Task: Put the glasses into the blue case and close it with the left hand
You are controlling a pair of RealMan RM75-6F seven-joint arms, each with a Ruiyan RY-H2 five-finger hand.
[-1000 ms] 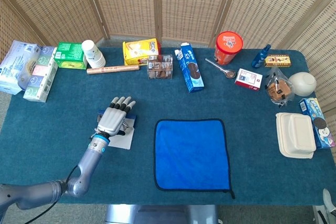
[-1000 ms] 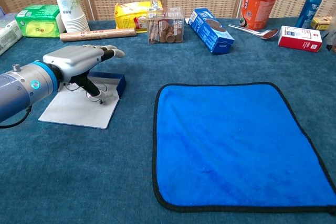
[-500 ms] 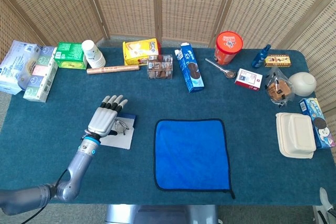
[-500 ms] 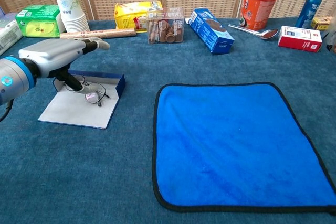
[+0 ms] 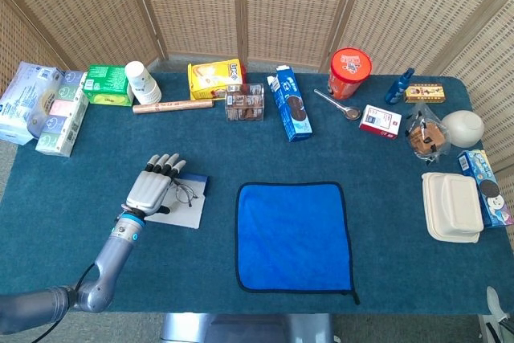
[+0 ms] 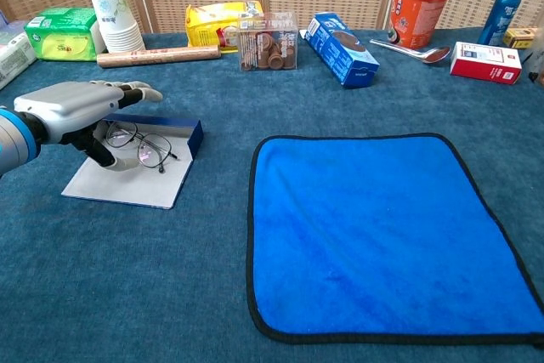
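Wicker screens close off the far side, and a dark teal cloth covers the table (image 5: pixel 80 222) I am working at. Toward the table's left edge, my left hand (image 5: pixel 150 190) hovers palm down, fingers stretched flat and loosely apart, gripping nothing as far as I can see. Its thumb side hangs just over the left part of the blue case (image 6: pixel 136 161), which lies open, its pale lining flat toward the near edge and its blue wall standing along the far side. The glasses (image 6: pixel 136 144) rest on that lining, just to the right of my hand, their lenses close under my thumb; whether it touches the frame I cannot tell. Their long axis seems to run roughly left to right along the blue wall, one temple pointing toward the blue cloth (image 5: pixel 294 235) spread near the middle of the near edge. I judge the glasses are in place, so the close turns on getting my fingers to the flap beneath and beside my hand. My right hand shows only in part, at the bottom right corner of the head view.
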